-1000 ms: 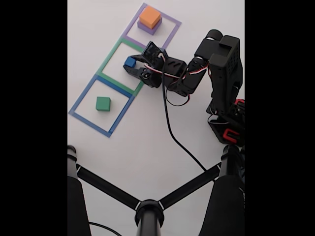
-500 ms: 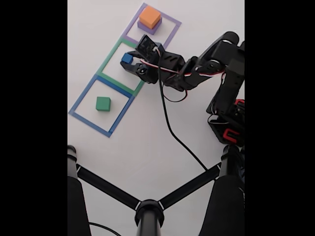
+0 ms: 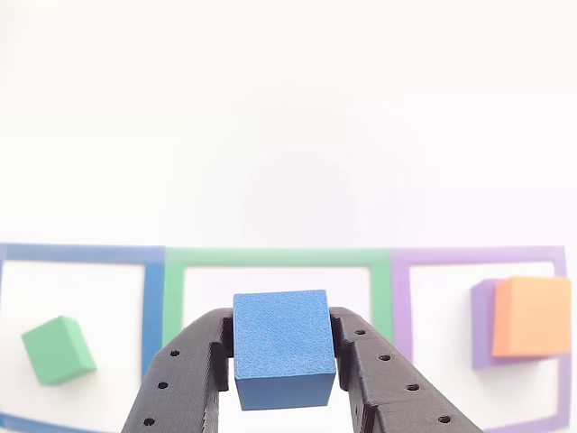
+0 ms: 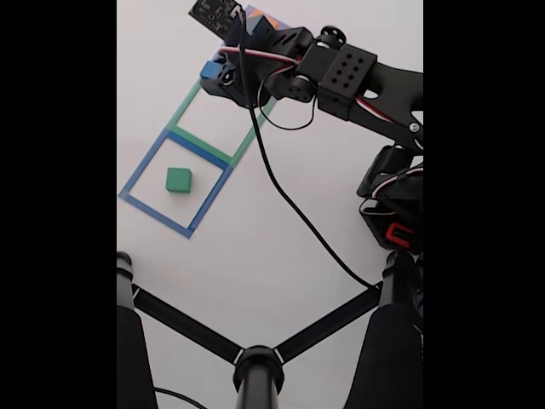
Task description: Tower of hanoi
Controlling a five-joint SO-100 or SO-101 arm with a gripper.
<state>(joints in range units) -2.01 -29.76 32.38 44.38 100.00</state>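
Pincer (image 3: 283,383): closed on the blue block (image 3: 284,348), one black finger (image 3: 185,370) against each side face, block square between them. In the other view the block's front face fills the lower centre and hangs in front of the green square outline (image 3: 278,259).

Same view, farther out on the white counter (image 3: 288,117): three flat outlines in a row. Blue square outline (image 3: 153,298) at left, holding the green block (image 3: 59,349), which sits turned at an angle inside it. Purple square outline (image 3: 401,298) at right, holding the purple block (image 3: 481,320) with the orange block (image 3: 532,316) on top of it; only a strip of purple shows at the orange block's left side and lower edge.

Fixed view: black tripod legs (image 4: 255,354) nearest the camera, arm base (image 4: 396,213) at right. The arm reaches out to the far end of the counter (image 4: 255,239), cable (image 4: 294,209) trailing back from it. Pincer (image 4: 209,72) with blue block (image 4: 209,69) is over the far edge of the green square outline (image 4: 183,111). Green block (image 4: 178,179) rests inside the blue square outline (image 4: 145,166). A small piece of the orange block (image 4: 267,20) shows past the arm's wrist; purple block is hidden there.
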